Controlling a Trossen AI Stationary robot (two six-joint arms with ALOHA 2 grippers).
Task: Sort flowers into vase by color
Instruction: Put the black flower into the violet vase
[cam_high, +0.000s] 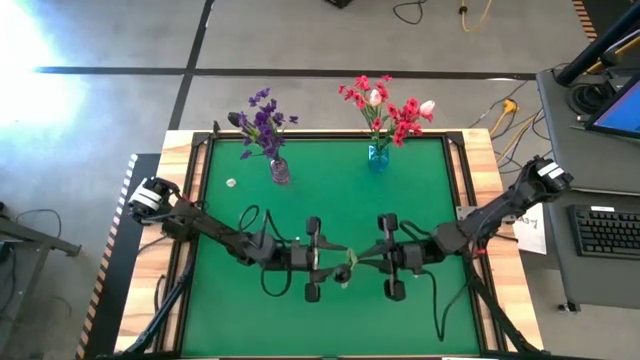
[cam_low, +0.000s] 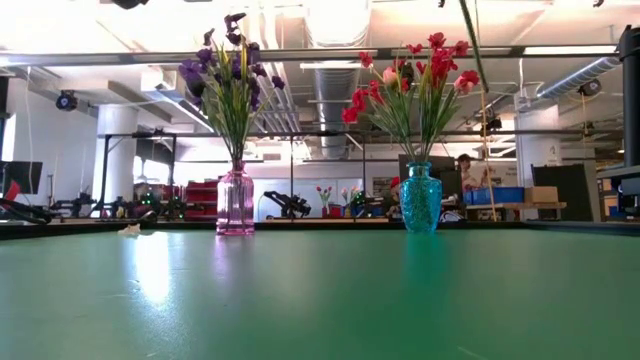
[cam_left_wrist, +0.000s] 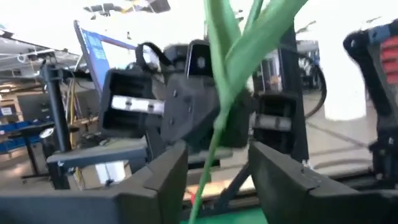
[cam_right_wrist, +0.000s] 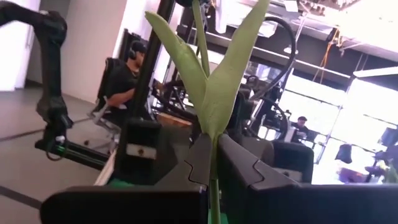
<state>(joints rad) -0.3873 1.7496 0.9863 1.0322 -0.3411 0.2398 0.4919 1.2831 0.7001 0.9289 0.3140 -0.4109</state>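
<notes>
A green flower stem with long leaves (cam_high: 349, 262) stands upright above the middle of the green mat, between my two grippers. My right gripper (cam_right_wrist: 213, 168) comes from the table's right and is shut on it. My left gripper (cam_left_wrist: 217, 168) faces it from the table's left. It is open, with a finger on each side of the stem (cam_left_wrist: 212, 146) and a gap showing. The stem's dark, round blossom shows from above. At the mat's far edge stand a purple glass vase (cam_high: 280, 170) with purple flowers and a teal vase (cam_high: 378, 157) with red and pale pink flowers. My right gripper pinches the stem (cam_right_wrist: 213, 142) between its two fingers, just below where the leaves branch off. The fingers come from the table's right, slanting a little upward, and lie across the stem. The stem stands upright in the hold, leaves above the fingers, clear of the mat.
A small white scrap (cam_high: 231, 183) lies on the mat, left of the purple vase. A black frame (cam_high: 470, 160) borders the mat. A keyboard (cam_high: 608, 230) and a desk stand off the table's right side. People sit in the room beyond.
</notes>
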